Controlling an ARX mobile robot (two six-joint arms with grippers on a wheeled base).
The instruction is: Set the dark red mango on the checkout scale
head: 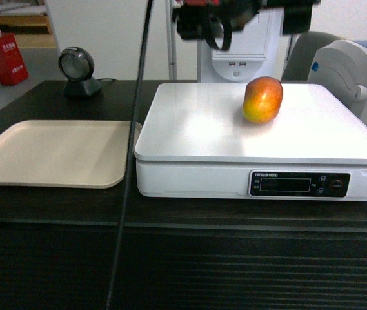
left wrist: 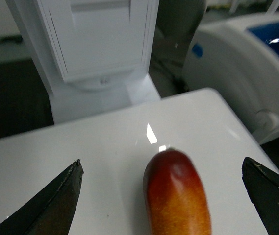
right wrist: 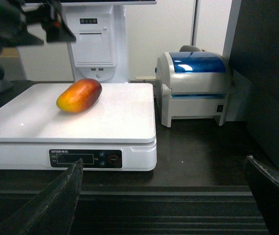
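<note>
I see the dark red mango (head: 262, 99) lying free on the scale (head: 196, 129) platter, toward two o'clock, so its weight registers. My left gripper (left wrist: 161, 196) hangs above it, jaws spread wide and empty (released, I judge); the right gripper (right wrist: 164, 196) waits open near the checkout (head: 54, 213) front.

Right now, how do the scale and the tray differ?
The scale is a glossy white box with a raised platter and a dark display panel; the tray is flat, matte beige, with a low rim. The scale carries the mango; nothing lies on the tray. The scale stands right of the tray. Both rest on the counter, side by side.
</note>
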